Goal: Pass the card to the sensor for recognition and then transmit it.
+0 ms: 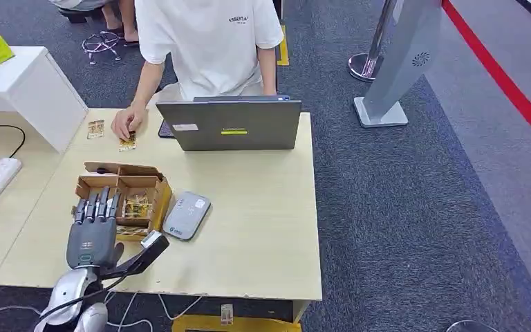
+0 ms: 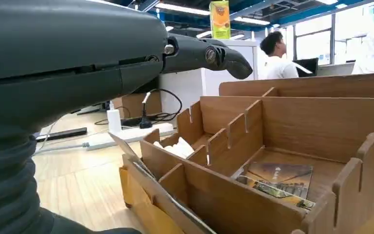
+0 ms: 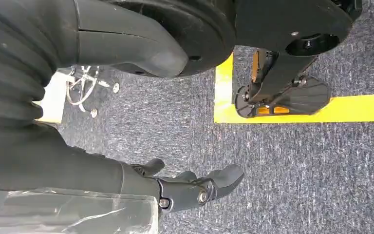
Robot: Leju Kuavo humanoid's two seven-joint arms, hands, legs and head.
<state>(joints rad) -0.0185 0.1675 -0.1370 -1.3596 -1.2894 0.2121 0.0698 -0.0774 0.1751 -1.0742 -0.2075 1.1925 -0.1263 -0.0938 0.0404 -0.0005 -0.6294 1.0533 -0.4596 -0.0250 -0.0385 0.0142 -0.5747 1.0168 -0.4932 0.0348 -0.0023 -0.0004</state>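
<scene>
While my left hand [image 1: 94,225] hovers open-fingered over the box [image 1: 126,185] of cards [image 1: 137,205], my right hand [image 3: 195,187] hangs empty, fingers loose.

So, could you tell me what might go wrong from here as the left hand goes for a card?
1. The left hand hovers by the divided cardboard box; its fingers could catch the thin dividers and shift the box.
2. The cards lie flat in a compartment, so pinching one may fail.
3. A person's hand rests on the table near the box.
</scene>
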